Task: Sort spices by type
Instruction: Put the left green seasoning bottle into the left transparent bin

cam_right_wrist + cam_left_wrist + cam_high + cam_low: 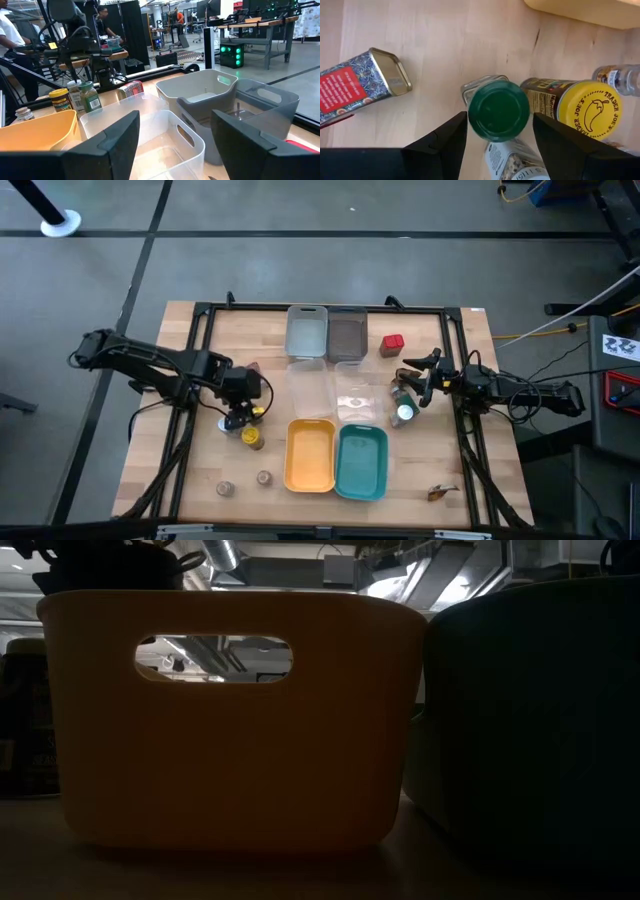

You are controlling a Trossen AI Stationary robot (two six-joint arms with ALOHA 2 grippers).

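- Two dark grippers: left gripper [497, 132] straddles an upright green-lidded glass spice jar [498, 110], fingers apart beside its lid.
- Right gripper [172, 132], fingers wide, empty, beside clear plastic trays [150, 127].

Low view dim, backlit, yellow tray [230, 720] in shadow, other views bright, sharp

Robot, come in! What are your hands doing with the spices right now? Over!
Left tool open around green-lidded jar, not gripping. Right tool open, empty, beside clear tray. Yellow-lidded jar crowds the green one.
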